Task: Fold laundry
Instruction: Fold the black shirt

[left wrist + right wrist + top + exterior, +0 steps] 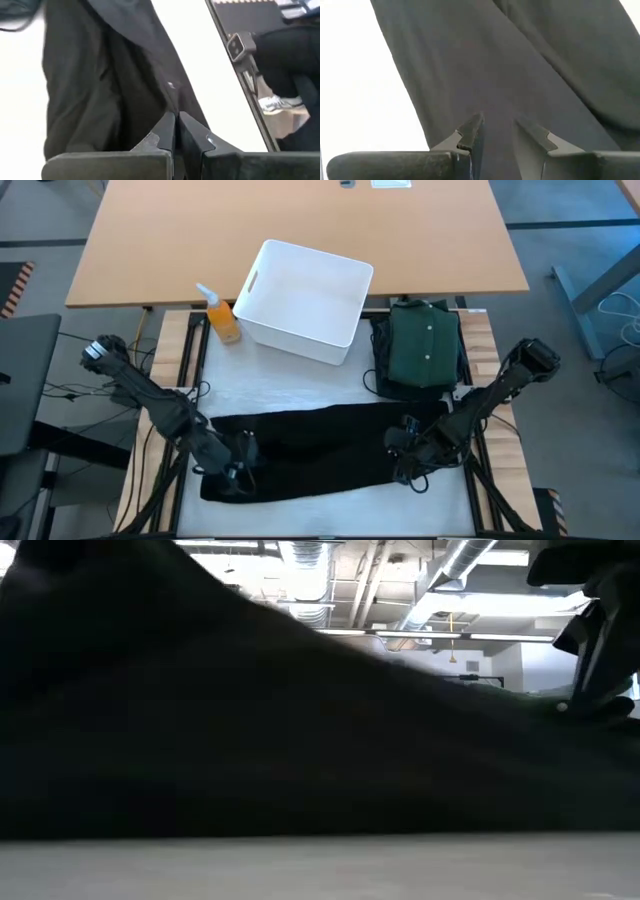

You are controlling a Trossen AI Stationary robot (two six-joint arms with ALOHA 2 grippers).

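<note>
The black garment (pixel 310 448) lies spread flat across the near part of the worktop (pixel 300 380), stretched wide so both arms can reach an end of it. The left claw (pixel 238 470) sits at the garment's left end with its fingers (pixel 165 132) pressed together; from the wrist view they look pinched on the cloth's edge, a grip that would let that end be lifted and carried over. The right claw (pixel 410 452) is low over the right end, its fingers (pixel 470 131) partly apart with cloth beneath and between them; I cannot tell whether it holds any fabric.

A green shirt (pixel 425 345) rests folded at the far right, out of the way, seemingly done. The white bin (pixel 305 300) and an orange bottle (pixel 222 320) stand behind, clear of the folding space.

With the left end seemingly taken, I judge a fold is about to begin.
</note>
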